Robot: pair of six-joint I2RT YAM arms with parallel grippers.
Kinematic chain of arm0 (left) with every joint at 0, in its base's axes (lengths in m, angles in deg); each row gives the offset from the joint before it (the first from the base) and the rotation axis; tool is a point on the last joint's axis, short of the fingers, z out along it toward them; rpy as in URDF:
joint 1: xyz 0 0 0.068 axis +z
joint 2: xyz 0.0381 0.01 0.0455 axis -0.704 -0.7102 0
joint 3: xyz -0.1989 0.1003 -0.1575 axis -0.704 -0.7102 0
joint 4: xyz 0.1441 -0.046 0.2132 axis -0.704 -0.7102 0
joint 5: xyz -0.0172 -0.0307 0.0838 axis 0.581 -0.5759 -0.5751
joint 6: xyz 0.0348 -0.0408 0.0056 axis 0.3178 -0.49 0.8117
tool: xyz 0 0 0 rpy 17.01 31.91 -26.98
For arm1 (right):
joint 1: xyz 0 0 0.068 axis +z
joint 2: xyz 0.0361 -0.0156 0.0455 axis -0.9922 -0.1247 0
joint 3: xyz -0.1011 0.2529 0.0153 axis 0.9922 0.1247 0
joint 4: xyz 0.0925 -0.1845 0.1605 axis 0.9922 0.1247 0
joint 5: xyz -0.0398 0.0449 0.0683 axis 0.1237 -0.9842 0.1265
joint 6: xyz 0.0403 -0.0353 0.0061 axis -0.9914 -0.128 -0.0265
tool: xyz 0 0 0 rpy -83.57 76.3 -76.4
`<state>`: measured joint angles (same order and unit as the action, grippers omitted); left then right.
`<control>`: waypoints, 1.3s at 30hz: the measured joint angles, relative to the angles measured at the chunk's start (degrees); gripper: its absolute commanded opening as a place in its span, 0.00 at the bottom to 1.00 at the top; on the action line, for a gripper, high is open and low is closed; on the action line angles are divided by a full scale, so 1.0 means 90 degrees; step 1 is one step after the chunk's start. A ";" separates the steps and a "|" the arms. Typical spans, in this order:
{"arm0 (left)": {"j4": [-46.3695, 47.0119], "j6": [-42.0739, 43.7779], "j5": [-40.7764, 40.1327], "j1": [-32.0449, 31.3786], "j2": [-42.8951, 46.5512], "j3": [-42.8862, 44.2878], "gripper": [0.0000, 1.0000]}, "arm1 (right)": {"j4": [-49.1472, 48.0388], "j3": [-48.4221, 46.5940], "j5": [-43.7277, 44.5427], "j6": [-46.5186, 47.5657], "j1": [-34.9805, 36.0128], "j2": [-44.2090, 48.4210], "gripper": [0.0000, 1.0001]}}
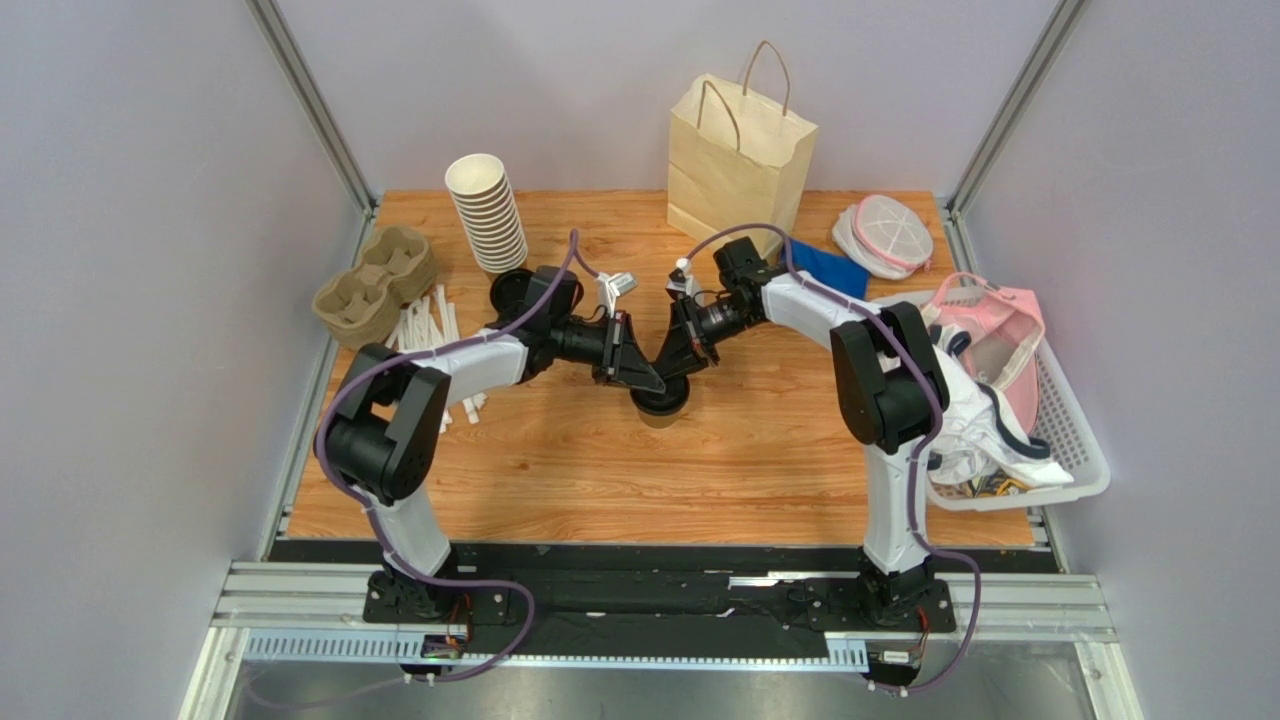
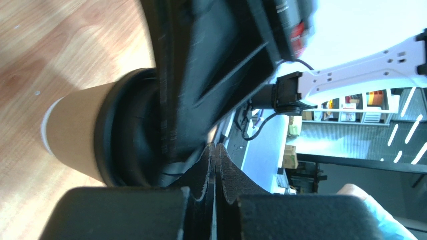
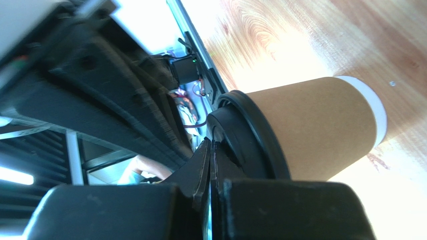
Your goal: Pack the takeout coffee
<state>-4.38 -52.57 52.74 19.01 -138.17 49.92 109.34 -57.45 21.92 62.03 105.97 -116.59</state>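
Left gripper (image 2: 215, 155) fingers pressed together, nothing between them; same for right gripper (image 3: 210, 150), tips close to the left's. Coffee (image 3: 315, 130) directly beneath both sets of tips, upright on table (image 1: 601, 480), black lid (image 3: 250, 140) facing them, right fingertips at lid's rim; touching or not, unclear
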 measured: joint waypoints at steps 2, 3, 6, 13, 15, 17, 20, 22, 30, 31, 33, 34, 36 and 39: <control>-0.0068 -0.0010 0.0002 -0.0002 0.0202 0.0019 0.00 | 0.0061 0.0000 0.0102 0.0012 0.0049 0.0070 0.02; -0.0087 -0.0012 0.0002 -0.0002 0.0311 0.0024 0.00 | 0.0087 0.0000 0.0146 0.0017 0.0058 0.0114 0.02; -0.0124 -0.0049 0.0010 -0.0005 0.0738 0.0027 0.00 | 0.0107 0.0000 0.0240 0.0017 0.0092 0.0223 0.02; -0.0556 -0.0049 -0.0151 0.0131 0.1627 -0.0362 0.01 | 0.0104 0.0036 0.0498 0.0002 0.0024 0.0296 0.02; -0.1025 0.0085 -0.0350 0.0260 0.1809 -0.0556 0.01 | 0.0146 0.0051 0.0515 0.0005 -0.0039 0.0313 0.02; -0.1413 0.0236 -0.0566 0.0379 0.1865 -0.0709 0.01 | 0.0192 0.0051 0.0529 0.0005 -0.0119 0.0369 0.03; -0.1979 0.0478 -0.0945 0.0474 0.1863 -0.0920 0.01 | 0.0267 0.0051 0.0542 0.0005 -0.0301 0.0629 0.04; -0.2297 0.0585 -0.1110 0.0488 0.1804 -0.0981 0.01 | 0.0270 0.0051 0.0576 0.0005 -0.0435 0.0882 0.05; -0.2790 0.0833 -0.1401 0.0488 0.0612 -0.0279 0.01 | 0.0408 0.0158 0.1175 0.0262 -0.0930 0.1569 0.10; -0.2807 0.0860 -0.1443 0.0488 0.0464 -0.0097 0.01 | 0.0442 0.0189 0.1297 0.0311 -0.0957 0.1566 0.10; -0.2798 0.0896 -0.1535 0.0488 0.0250 0.0223 0.01 | 0.0578 0.0250 0.1549 0.0418 -0.0974 0.1566 0.10; -0.2786 0.0908 -0.1562 0.0488 0.0180 0.0340 0.02 | 0.0641 0.0257 0.1683 0.0478 -0.0974 0.1562 0.10; -0.2713 0.0903 -0.1600 0.0488 0.0017 0.0600 0.02 | 0.0741 0.0257 0.1926 0.0607 -0.0974 0.1559 0.10; -0.2497 0.0833 -0.1620 0.0488 -0.0175 0.0797 0.02 | 0.0845 0.0257 0.2237 0.0806 -0.0971 0.1559 0.10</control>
<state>-26.85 -45.07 38.16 23.41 -139.74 57.09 116.95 -55.13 42.05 69.29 97.23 -102.56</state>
